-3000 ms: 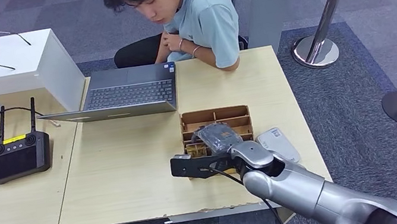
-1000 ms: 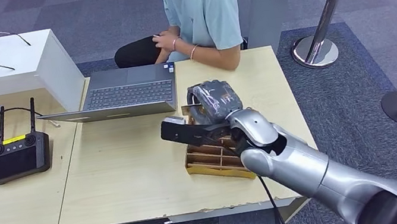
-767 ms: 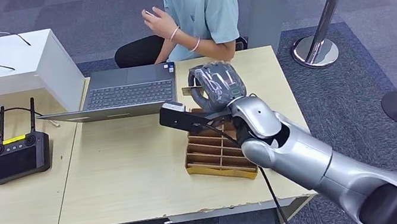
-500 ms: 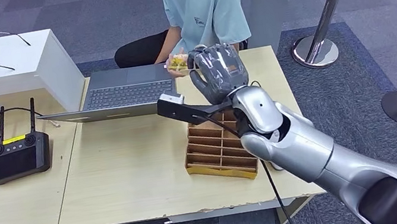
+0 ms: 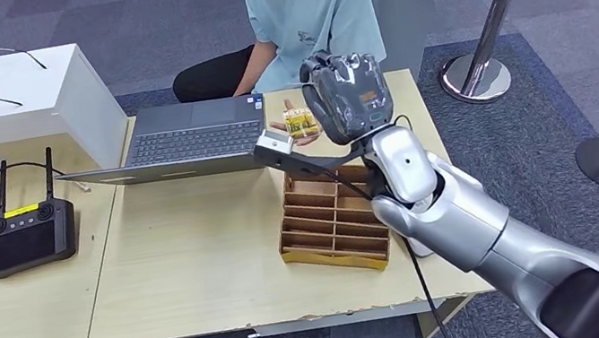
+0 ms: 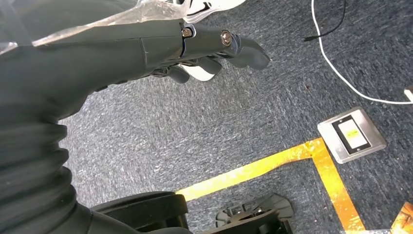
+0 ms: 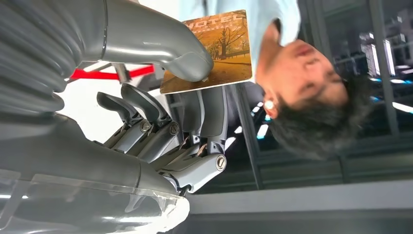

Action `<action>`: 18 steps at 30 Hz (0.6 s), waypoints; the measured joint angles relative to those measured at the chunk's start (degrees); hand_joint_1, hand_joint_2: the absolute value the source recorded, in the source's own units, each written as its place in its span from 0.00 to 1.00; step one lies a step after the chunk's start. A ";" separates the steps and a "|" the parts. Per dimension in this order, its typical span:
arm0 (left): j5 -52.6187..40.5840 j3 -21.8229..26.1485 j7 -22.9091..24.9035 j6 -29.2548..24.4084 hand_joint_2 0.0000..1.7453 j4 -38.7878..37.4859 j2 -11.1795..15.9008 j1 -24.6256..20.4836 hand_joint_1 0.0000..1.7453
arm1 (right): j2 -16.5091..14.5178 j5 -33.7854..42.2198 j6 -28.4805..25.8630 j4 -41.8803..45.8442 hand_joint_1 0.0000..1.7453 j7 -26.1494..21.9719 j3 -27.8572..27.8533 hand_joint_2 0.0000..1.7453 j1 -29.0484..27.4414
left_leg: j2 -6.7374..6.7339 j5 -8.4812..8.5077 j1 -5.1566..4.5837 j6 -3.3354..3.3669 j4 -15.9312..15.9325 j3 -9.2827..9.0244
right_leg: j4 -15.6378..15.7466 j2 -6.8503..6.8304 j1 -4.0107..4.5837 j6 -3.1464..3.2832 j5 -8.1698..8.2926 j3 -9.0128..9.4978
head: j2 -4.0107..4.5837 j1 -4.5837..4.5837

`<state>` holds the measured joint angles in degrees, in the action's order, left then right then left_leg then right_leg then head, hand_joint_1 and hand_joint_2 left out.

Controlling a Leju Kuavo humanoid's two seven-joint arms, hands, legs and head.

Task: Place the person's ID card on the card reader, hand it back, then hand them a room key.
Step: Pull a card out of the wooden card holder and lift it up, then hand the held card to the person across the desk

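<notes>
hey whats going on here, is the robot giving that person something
Yes. The robot's right hand is stretched across the table toward the seated person, pinching a hotel key card under its thumb. The person's hand waits at the far table edge by the laptop, and it seems to hold another small card. The cardboard tray sits below the arm. The left hand hangs over the floor, holding nothing.

Right hand (image 5: 346, 96) lifted room key (image 7: 217, 48) from divided box (image 5: 331, 218) toward person (image 5: 308, 13).
</notes>
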<state>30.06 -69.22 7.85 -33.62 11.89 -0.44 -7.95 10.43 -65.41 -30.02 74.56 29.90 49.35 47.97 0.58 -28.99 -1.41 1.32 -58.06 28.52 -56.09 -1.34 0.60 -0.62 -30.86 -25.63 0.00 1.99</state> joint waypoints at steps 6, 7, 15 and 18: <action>-0.01 -0.36 0.00 -0.01 1.00 0.00 -0.07 -0.02 0.00 | -0.48 0.43 0.15 -4.28 1.00 -1.01 -0.40 1.00 -1.44 | 0.00 0.00 0.00 0.00 0.00 0.00 | 0.00 0.00 0.00 0.00 0.00 0.00 | 0.00 0.00; -0.01 -0.39 0.00 -0.02 1.00 0.00 -0.09 -0.01 0.00 | -0.54 0.61 0.10 -5.04 1.00 -1.22 -0.42 1.00 -1.71 | 0.01 0.00 0.00 0.00 0.00 0.00 | 0.00 0.00 0.00 0.00 0.00 0.00 | 0.00 0.00; -0.75 -0.73 0.49 0.43 1.00 0.00 -0.33 0.02 0.00 | -1.24 1.79 -1.08 -12.20 1.00 -2.40 -1.11 1.00 -2.72 | 0.00 0.00 0.00 0.00 0.01 0.00 | 0.00 0.00 0.00 0.00 0.00 0.00 | 0.01 0.01; -0.86 -1.06 0.55 0.52 1.00 0.02 -0.40 0.00 0.00 | -1.67 2.56 -2.24 -15.54 1.00 -2.93 -1.28 1.00 -2.79 | 0.00 0.00 0.00 0.00 0.00 -0.01 | 0.00 0.00 0.00 0.00 0.00 0.01 | 0.00 0.01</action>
<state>29.20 -70.28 8.39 -33.09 11.91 -0.84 -7.95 8.76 -62.85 -32.26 59.03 26.97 48.08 45.18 0.58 -28.99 -1.41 1.32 -58.05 28.51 -56.09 -1.34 0.60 -0.62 -30.86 -25.63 0.00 1.99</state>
